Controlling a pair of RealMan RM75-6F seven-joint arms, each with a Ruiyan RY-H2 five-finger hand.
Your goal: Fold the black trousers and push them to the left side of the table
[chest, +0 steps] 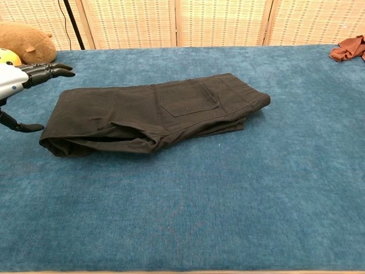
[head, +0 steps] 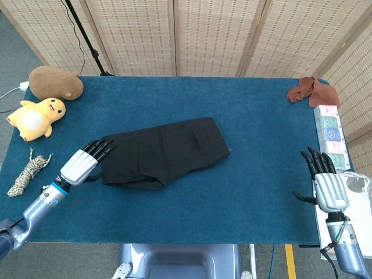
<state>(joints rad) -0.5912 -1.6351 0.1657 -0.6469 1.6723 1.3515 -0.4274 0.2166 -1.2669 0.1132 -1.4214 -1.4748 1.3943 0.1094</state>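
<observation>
**Trousers folded, both hands empty**

Your left hand [head: 81,163] hangs with its fingers [head: 100,146] spread and straight, holding nothing. Their tips reach just over the far-left corner of the trousers [head: 165,152]; from the chest view you can't quite tell whether the thumb touches the cloth or stops just short of it. The trousers lie folded into a flat bundle to the right of those fingertips, around the middle of the table [head: 250,133], back pocket facing up.

Your right hand [head: 327,185] stands at the table's right edge, fingers extended and apart, palm down, gripping nothing. The trousers are well apart from it, off to the left of its thumb.

Beyond your left fingertips, toward the far-left corner, sit a yellow duck [head: 36,118] and a brown plush [head: 56,82]. A rope bundle [head: 28,172] lies to the left of the left hand. A rust cloth [head: 306,89] lies at the far-right corner, well ahead of your right fingers.
</observation>
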